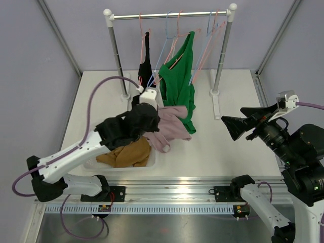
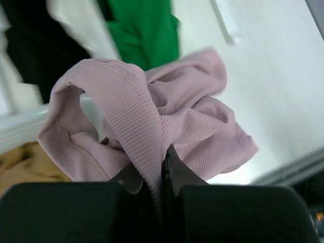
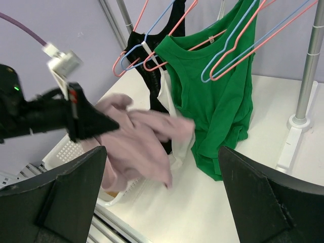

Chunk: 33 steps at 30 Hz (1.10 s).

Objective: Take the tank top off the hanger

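Observation:
A pink ribbed tank top [image 1: 171,129] hangs bunched from my left gripper [image 1: 153,119], over the basket's right rim. In the left wrist view the jaws are closed tight on a fold of the pink tank top [image 2: 152,111], with my left gripper [image 2: 164,164] shut on it. No hanger is in this top. A green tank top [image 1: 178,81] hangs on a pink hanger [image 1: 175,54] on the rail, its hem resting on the table. My right gripper [image 1: 234,120] hovers open to the right, apart from the clothes; its view shows the green tank top [image 3: 217,101] and the pink tank top [image 3: 147,144] ahead.
A white clothes rack [image 1: 169,15] stands at the back with several wire hangers, a black garment [image 1: 146,63] and a white one [image 3: 178,144]. A white basket [image 1: 98,164] at the front left holds a mustard garment [image 1: 126,152]. The rack's right post [image 1: 221,55] stands beside the green top.

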Tool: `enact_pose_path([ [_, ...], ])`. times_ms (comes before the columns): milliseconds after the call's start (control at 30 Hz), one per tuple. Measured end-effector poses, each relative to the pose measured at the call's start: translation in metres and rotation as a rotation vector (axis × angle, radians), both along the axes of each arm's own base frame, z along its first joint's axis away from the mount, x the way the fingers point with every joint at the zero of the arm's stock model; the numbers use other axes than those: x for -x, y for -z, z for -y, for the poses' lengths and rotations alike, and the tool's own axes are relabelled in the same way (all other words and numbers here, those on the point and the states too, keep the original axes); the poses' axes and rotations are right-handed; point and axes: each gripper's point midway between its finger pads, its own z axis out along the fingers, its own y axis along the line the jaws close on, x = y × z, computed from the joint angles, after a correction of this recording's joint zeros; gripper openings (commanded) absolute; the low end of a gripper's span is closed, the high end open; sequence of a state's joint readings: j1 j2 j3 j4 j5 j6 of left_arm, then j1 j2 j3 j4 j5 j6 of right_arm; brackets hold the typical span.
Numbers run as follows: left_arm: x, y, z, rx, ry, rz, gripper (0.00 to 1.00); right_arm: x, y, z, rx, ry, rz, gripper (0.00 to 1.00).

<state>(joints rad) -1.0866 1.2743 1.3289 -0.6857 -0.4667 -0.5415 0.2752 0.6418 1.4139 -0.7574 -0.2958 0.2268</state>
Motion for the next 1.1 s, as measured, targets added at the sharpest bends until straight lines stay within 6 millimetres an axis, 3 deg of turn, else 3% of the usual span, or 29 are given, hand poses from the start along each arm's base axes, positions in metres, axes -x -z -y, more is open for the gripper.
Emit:
enact_pose_path([
  [100,-0.016,-0.029,-0.051,0.016,-0.126,0.057,0.0,0.0,0.0,0.0,0.003,0.002,0.001,1.0],
  [167,-0.02,-0.038,-0.077,0.014,-0.183,0.072,0.0,-0.001,0.0,0.0,0.003,0.003,0.0,1.0],
  [267,-0.025,-0.041,-0.116,0.007,-0.277,0.078,0.0,-0.002,0.001,0.0,0.004,0.004,-0.003,1.0],
  [333,-0.027,-0.031,-0.14,-0.007,-0.342,0.066,0.0,-0.003,0.001,0.0,0.003,0.004,-0.003,1.0],
  [433,-0.026,0.007,-0.171,-0.041,-0.439,0.003,0.0,-0.008,0.001,-0.001,0.004,0.005,-0.011,0.99],
  [533,-0.019,0.069,-0.194,-0.104,-0.529,-0.115,0.0,-0.019,0.003,-0.005,0.0,0.005,-0.031,0.99],
  [700,0.001,0.166,-0.203,-0.18,-0.58,-0.331,0.0,-0.046,0.006,-0.017,-0.017,-0.013,-0.077,0.99],
  [833,0.004,0.203,-0.199,-0.18,-0.609,-0.424,0.0,-0.076,0.011,-0.036,-0.031,-0.069,-0.155,0.99],
  [867,0.002,0.205,-0.197,-0.169,-0.615,-0.427,0.05,-0.084,0.013,-0.041,-0.034,-0.083,-0.176,0.99],
  [900,0.0,0.204,-0.196,-0.155,-0.62,-0.423,0.24,-0.094,0.015,-0.047,-0.039,-0.095,-0.202,0.99],
  [967,-0.001,0.198,-0.194,-0.12,-0.623,-0.406,0.44,-0.112,0.019,-0.056,-0.044,-0.11,-0.239,1.0],
  [1000,-0.002,0.191,-0.193,-0.094,-0.623,-0.389,0.69,-0.119,0.021,-0.059,-0.045,-0.112,-0.255,1.0],
  [1100,-0.005,0.158,-0.19,0.006,-0.621,-0.317,0.92,-0.139,0.026,-0.07,-0.054,-0.116,-0.301,0.99],
])
